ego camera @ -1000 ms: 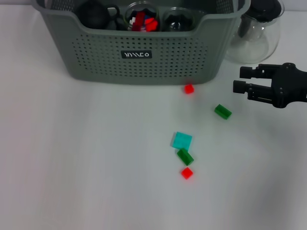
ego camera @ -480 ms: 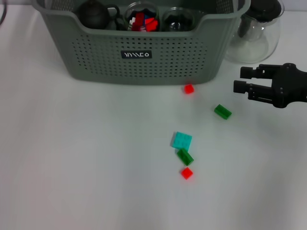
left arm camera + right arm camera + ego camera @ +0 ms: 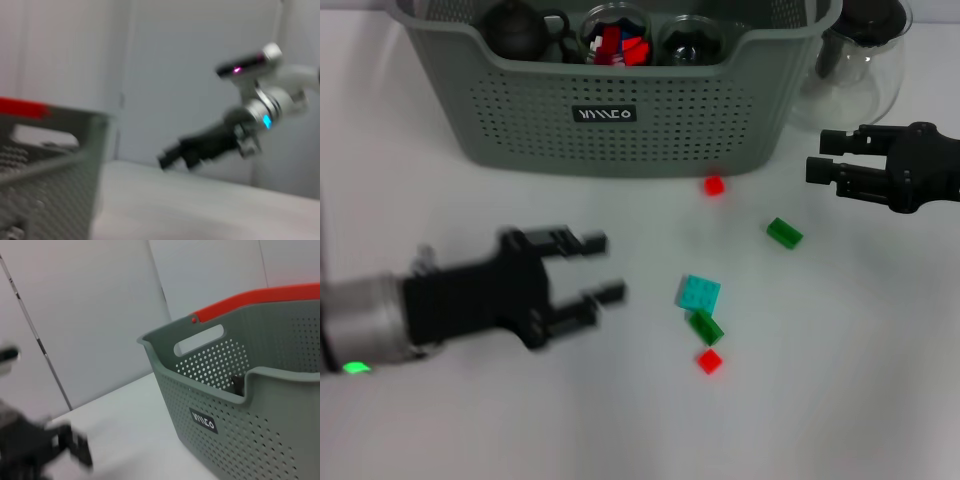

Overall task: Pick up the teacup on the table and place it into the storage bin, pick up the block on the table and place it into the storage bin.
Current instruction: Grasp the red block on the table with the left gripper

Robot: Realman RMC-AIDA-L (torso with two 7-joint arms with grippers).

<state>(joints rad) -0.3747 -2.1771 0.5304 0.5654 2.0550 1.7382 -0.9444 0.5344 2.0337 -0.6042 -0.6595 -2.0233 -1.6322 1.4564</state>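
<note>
Head view shows the storage bin at the far edge of the counter. Inside the storage bin sit a dark teapot and two glass cups, one cup holding red and blue blocks. So the teacup looks already put away, and blocks are what is left. In front of the storage bin lie a red block, a green block, a teal block, another green block touching it, and one more red block. The left hand is low over the counter in front of the storage bin, its fingers spread open, pointing at the teal block. The right hand hangs beside the storage bin's right end, in front of the glass pitcher, fingers apart and holding nothing.

To do this step well, I think the left hand should pick one block, come straight down over it, and close gently, taking care not to push the green block next to it.

Left wrist view shows a wall of the storage bin and the right hand beyond it.

Right wrist view shows the storage bin close up, with the left hand beside it, low over the counter.
</note>
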